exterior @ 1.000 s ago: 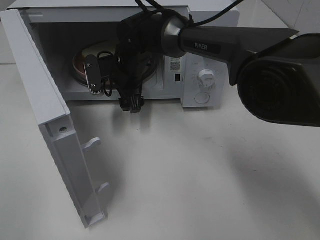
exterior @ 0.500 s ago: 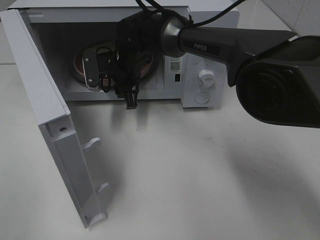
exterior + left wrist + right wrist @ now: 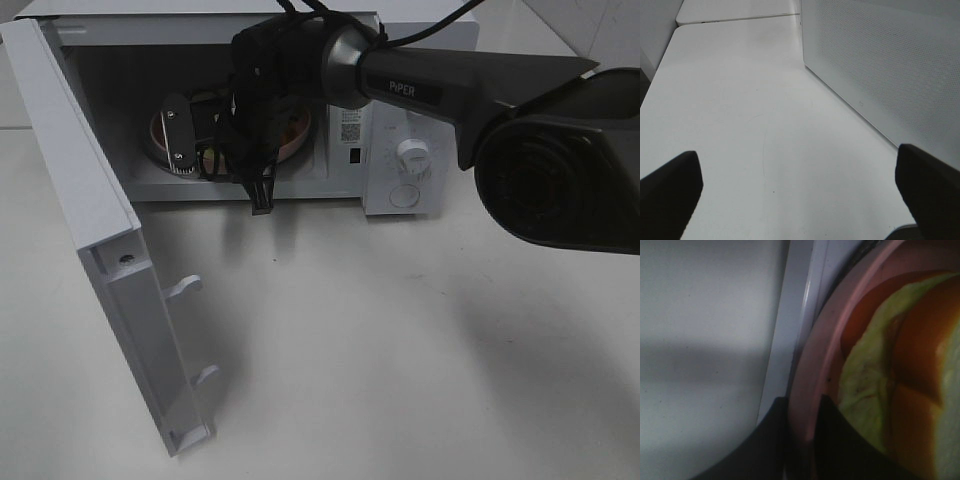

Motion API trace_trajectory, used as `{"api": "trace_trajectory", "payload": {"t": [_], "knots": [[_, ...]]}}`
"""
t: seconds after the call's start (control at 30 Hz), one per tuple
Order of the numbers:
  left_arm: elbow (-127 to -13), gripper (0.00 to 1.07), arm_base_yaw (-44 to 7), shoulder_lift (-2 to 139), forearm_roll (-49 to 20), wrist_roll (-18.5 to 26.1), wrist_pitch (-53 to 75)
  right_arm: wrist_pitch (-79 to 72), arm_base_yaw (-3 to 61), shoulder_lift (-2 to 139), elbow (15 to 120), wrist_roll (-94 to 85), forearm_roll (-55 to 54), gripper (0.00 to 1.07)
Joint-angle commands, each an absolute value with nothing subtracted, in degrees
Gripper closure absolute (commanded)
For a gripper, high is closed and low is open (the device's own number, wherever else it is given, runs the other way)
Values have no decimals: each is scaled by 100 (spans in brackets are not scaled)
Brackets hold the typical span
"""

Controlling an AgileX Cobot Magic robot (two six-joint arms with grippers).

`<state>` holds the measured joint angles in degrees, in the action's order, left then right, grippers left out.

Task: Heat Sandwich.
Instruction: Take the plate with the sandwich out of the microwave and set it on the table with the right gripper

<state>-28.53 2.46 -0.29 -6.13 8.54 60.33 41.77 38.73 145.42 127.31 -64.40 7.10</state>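
the microwave (image 3: 400, 110) stands at the back of the white surface (image 3: 380, 350) with its door (image 3: 90, 230) swung wide to the left of the exterior high view. the right arm (image 3: 440, 85) reaches in from the right across the control panel, and its wrist fills most of the open cavity. the right claw (image 3: 801, 440) sits at the front edge of the pink plate (image 3: 807, 375) inside the oven; in the right wrist view its two dark fingers (image 3: 837, 445) stand one on each side of the plate's rim, closed on it so that the rim fills the narrow gap between them. the sandwich (image 3: 900, 390) lies on that plate inside the cavity, with pale yellow-green filling spilling past the orange crust toward the rim. from the high camera the sandwich is almost wholly hidden behind the wrist, so its exact lie on the plate is hard to judge there.

the left claw (image 3: 800, 187) hangs over bare surface just beside the microwave's perforated side wall (image 3: 890, 65), its fingers spread wide apart and holding nothing.
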Motion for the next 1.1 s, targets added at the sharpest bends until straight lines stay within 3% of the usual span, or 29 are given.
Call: {"api": "trace_trajectory", "payload": {"t": [0.03, 1.1], "knots": [[-2836, 5, 241, -178, -636, 854, 5964, 4790, 3902, 14565, 12571, -6566, 510, 107], [-2836, 5, 241, -178, -636, 854, 5964, 3352, 3730, 12645, 10176, -8010, 92, 107]]}}
